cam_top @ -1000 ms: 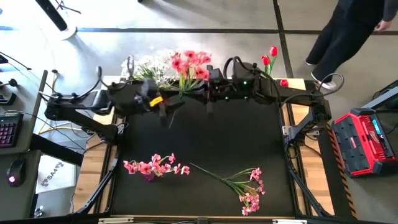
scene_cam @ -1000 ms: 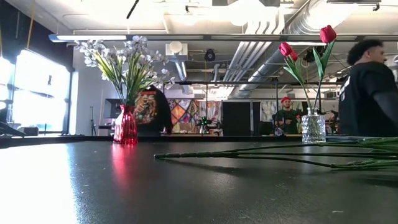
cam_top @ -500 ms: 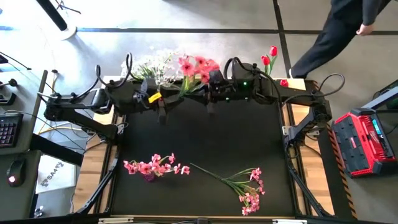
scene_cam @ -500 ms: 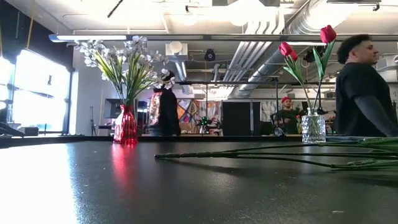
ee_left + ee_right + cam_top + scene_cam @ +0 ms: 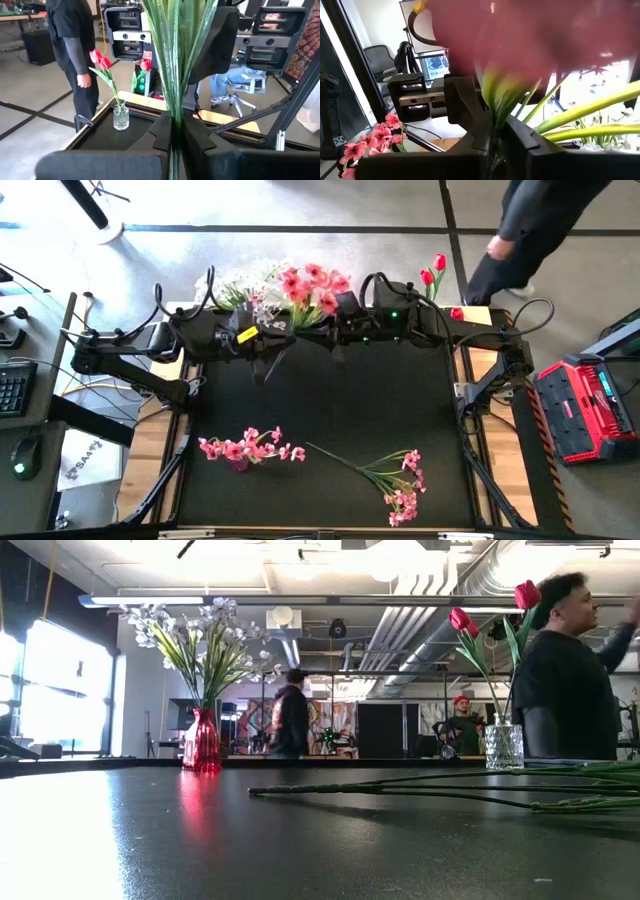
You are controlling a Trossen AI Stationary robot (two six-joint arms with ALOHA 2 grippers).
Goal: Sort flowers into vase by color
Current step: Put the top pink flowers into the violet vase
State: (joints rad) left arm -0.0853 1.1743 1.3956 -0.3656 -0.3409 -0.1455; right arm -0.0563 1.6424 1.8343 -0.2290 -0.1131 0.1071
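A pink-blossom bunch [image 5: 310, 285] stands upright in the air over the table's far edge, between my two arms. My left gripper [image 5: 172, 132] reaches in from the left and is shut on its green stems. My right gripper [image 5: 495, 135] reaches in from the right and is shut on the same stems, just under the blossoms. White flowers stand in a red vase [image 5: 201, 740] at the far left. Red tulips stand in a glass vase [image 5: 504, 745] at the far right. One more pink spray lies flat on the near half of the table, and another stands there in a small vase. My left gripper pinches the bundle of green stems [image 5: 174, 107] between its two fingers, coming level from the table's left side and lying across the stems. The stems rise straight up from the fingers, clear of the table. My right gripper pinches the same stems [image 5: 492, 112] between its two fingers, coming level from the table's right side and lying across them. The blossoms [image 5: 520, 40] stand close above the fingers and the bunch is clear of the table.
A person [image 5: 560, 680] moves about in the room beyond the far right corner, and another walks farther off. A red case [image 5: 585, 410] stands to the right of the table. The long stems of the lying spray [image 5: 420, 790] stretch across the table's right half.
My left gripper has rolled a little and shut on the stems of the pink bunch, which my right gripper has kept holding in place. The blossoms have swayed slightly. The person beyond the far right corner has walked on.
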